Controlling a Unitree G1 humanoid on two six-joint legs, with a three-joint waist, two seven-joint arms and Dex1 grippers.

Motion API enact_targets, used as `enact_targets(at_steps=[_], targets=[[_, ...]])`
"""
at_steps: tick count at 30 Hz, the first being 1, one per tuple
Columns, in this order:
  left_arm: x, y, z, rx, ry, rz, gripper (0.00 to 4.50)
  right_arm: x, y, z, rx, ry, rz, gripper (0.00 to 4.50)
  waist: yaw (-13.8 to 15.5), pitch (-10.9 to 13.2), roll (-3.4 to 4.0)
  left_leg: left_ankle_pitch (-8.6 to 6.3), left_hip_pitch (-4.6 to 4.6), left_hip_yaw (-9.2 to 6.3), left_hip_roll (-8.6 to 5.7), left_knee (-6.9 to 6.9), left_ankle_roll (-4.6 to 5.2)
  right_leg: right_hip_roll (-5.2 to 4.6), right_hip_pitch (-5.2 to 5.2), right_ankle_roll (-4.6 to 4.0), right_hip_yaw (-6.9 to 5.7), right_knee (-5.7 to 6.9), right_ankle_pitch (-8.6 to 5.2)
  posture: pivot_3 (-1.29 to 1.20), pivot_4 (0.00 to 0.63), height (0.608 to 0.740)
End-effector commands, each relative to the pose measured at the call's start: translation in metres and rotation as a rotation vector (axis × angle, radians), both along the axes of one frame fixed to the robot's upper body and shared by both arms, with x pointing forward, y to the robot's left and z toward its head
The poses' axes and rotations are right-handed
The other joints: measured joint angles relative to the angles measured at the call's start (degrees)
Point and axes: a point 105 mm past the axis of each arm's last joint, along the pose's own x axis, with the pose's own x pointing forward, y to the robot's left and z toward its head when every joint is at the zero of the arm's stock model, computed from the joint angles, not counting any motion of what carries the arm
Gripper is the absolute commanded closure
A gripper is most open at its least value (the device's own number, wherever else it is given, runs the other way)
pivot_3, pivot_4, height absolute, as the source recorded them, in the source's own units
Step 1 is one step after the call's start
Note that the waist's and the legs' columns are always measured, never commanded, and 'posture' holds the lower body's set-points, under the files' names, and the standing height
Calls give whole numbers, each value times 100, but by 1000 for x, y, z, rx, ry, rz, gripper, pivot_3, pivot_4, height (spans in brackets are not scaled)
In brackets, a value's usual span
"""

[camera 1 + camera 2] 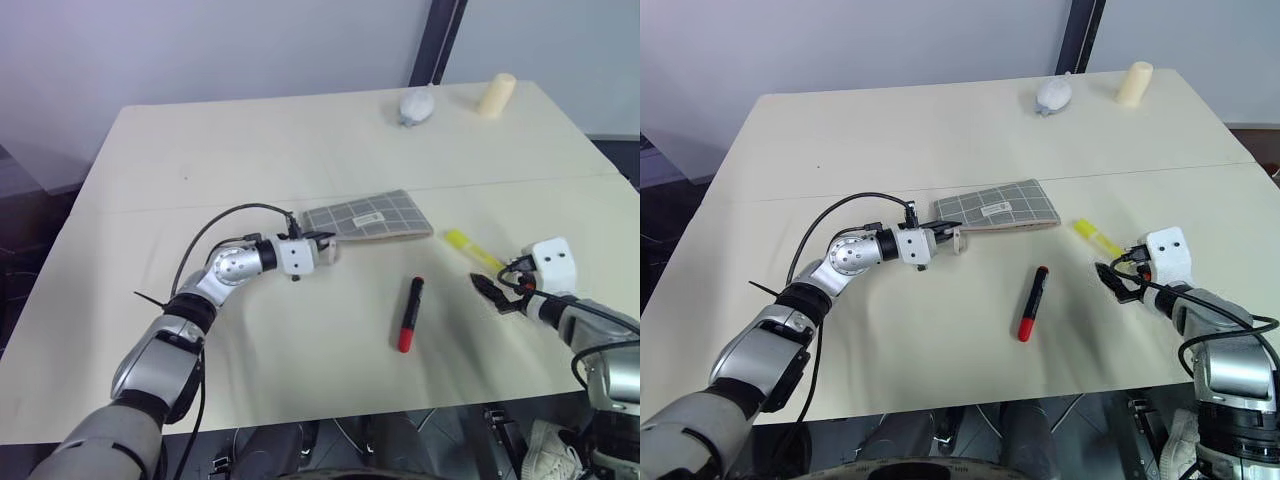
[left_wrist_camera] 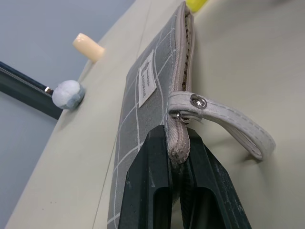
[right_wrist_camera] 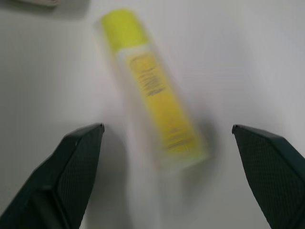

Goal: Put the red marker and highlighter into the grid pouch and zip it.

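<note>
- On the left of the table (image 1: 200, 150), the left gripper (image 1: 322, 241) is clamped shut on the near end of the grid pouch (image 1: 368, 217). The left wrist view shows the fabric edge pinched between its fingers (image 2: 152, 191), beside the zipper and a grey loop strap (image 2: 228, 121). This looks like a steadying hold, lifting that end so the mouth can take the pens.
- The pouch lies flat past the grip, its white label (image 1: 367, 218) facing up.
- Toward the front of the table from the pouch, the red marker (image 1: 410, 313) lies alone on the table, apart from both grippers, black barrel end pointing away from the robot.
- Further right, the highlighter (image 1: 472, 249) lies just beside the pouch's far end, not touching it.
- At the right, the right gripper (image 1: 492, 291) hangs with its jaws spread wide and empty, near the highlighter; the right wrist view has the yellow stick lying between its two fingers (image 3: 71, 167). I judge it is lining up for a pick.
- The table is a plain cream surface with a faint seam across it. At its far edge sit a pale blue-grey lump (image 1: 416, 105) and a cream cylinder (image 1: 496, 95). Behind is a grey wall with a dark post (image 1: 435, 40).
</note>
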Motion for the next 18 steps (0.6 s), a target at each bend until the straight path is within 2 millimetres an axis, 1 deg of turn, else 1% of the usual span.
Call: enact_targets(at_steps=[1, 2, 4, 6, 9, 10, 11, 12, 14, 15, 16, 18], targets=[[1, 1, 11, -22, -42, 0, 4500, 5, -13, 1, 34, -4, -23, 34, 2, 0, -1, -6, 0, -2, 0, 7, 1, 1, 4, 0, -1, 0, 0, 0, 150, 739], [1, 2, 11, -26, -40, 2, 4500, 7, -15, 1, 72, -6, -34, 271, 0, 0, -1, -9, 0, -1, 0, 12, 5, 1, 7, 3, -1, 0, 2, 0, 150, 739], [0, 2, 10, -27, -38, 2, 4500, 11, -15, 5, 96, -23, -19, 860, 2, 0, -1, -11, 0, 1, -1, 23, 9, 1, 12, 11, -1, -3, 7, 0, 150, 739], [0, 1, 10, -28, -38, 2, 4500, 12, -10, 10, 111, -38, 10, 1869, 6, 0, -1, -12, 0, 2, -1, 29, 11, 1, 15, 14, 0, -3, 9, 0, 150, 739], [0, 1, 10, -29, -38, 3, 4500, 7, -1, 17, 99, -57, 90, 3461, 12, 0, 0, -13, 0, 0, -1, 26, 11, 1, 12, 15, 0, -3, 9, 0, 150, 739], [0, 1, 10, -30, -38, 3, 4500, 5, 3, 23, 97, -82, 122, 3668, 14, 0, 0, -13, -1, 0, -1, 24, 11, 1, 11, 15, 0, -2, 9, 0, 150, 739], [1, 1, 11, -31, -38, 4, 4500, 1, 12, 33, 102, -122, 182, 3653, 13, 1, 0, -13, -1, -1, -1, 22, 11, 1, 10, 15, 0, -2, 9, 0, 150, 739], [1, 0, 12, -32, -39, 4, 4500, -6, 30, 50, 99, -200, 294, 3653, 8, 1, 0, -15, -3, -1, -1, 20, 13, 0, 7, 15, 0, -2, 9, 0, 150, 739], [2, 0, 13, -35, -40, 4, 4500, -23, 60, 70, 181, -258, 447, 3653, 7, 3, 4, -17, -6, 0, -1, 19, 16, 0, 3, 15, 0, -2, 9, 0, 150, 739], [2, 0, 14, -38, -41, 4, 4500, -30, 70, 75, 209, -268, 494, 3653, -5, 3, 3, -19, -7, -1, -1, 18, 18, 0, 1, 16, 0, -2, 9, 0, 150, 739], [2, -1, 15, -44, -41, 3, 4500, -37, 81, 75, 219, -258, 539, 3653, -6, 3, 3, -21, -7, -1, 0, 19, 17, 1, 1, 16, 0, -2, 9, 0, 150, 739], [2, -3, 16, -48, -42, 0, 4500, -47, 97, 67, 191, -216, 603, 3653, 9, 2, -4, -23, -7, -2, -1, 22, 18, 1, 6, 17, 0, -4, 10, 0, 150, 739]])
